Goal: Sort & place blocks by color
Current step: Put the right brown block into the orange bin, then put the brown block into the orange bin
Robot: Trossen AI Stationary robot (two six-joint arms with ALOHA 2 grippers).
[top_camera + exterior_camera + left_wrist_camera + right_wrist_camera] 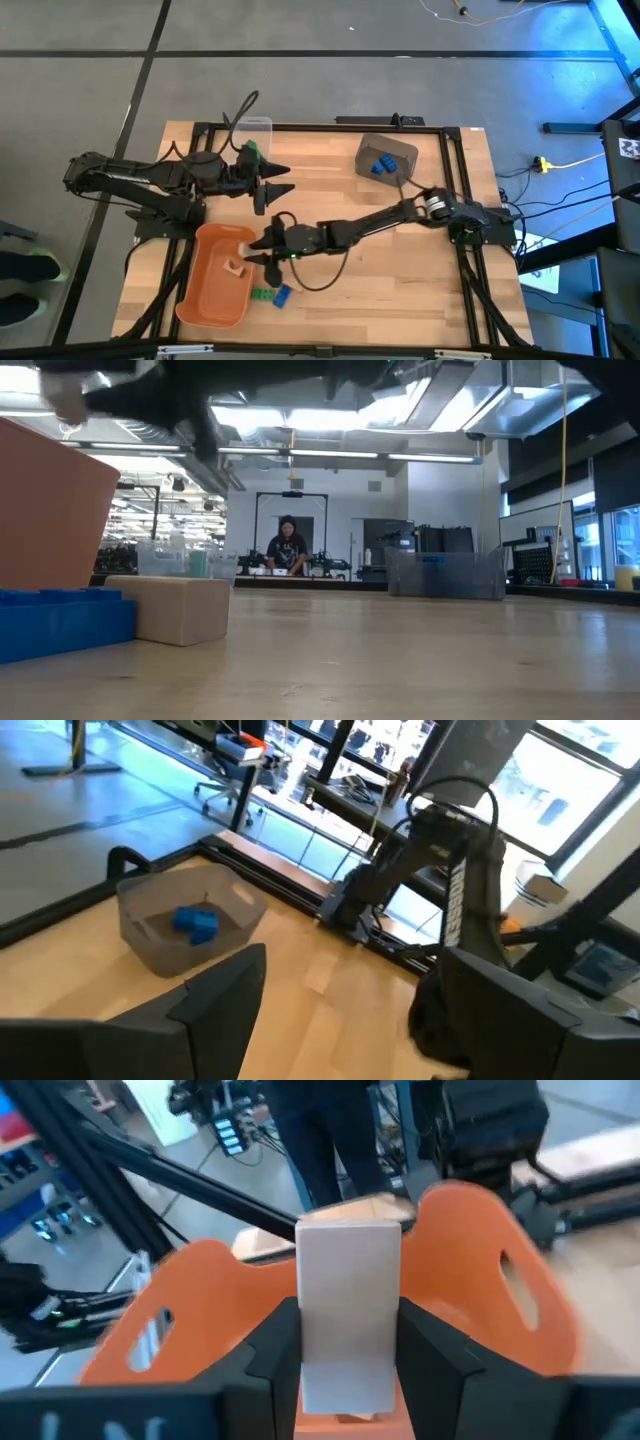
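1. The work surface is a pale wooden table (400, 270) in a large open lab; in the low view a person (288, 547) sits far back at a bench.
2. The right gripper (345, 1342) hangs over the orange tub (205, 300), its fingers closed on a pale tan block (347, 1305) held upright between them. Another tan block (236, 267) already lies in the tub.
3. The left gripper (282, 180) waits near the table's far edge, fingers spread wide with nothing between them, beside a clear container (255, 128) holding a green block (250, 150).
4. Blue blocks (383, 163) lie in the dark grey bin (375, 148); a green brick (261, 294) and a blue brick (282, 295) remain on the table just beside the tub.
5. Risk: the gripper sits close to the tub's near wall, so a release here could likely bounce the block off the rim onto the table.
6. Risk: the block stands tall between the fingers and might tip or stick on one finger as they part.
7. Hard to tell: how high the block hangs above the tub floor, and whether the arm's cable (310, 283) touches the loose bricks.
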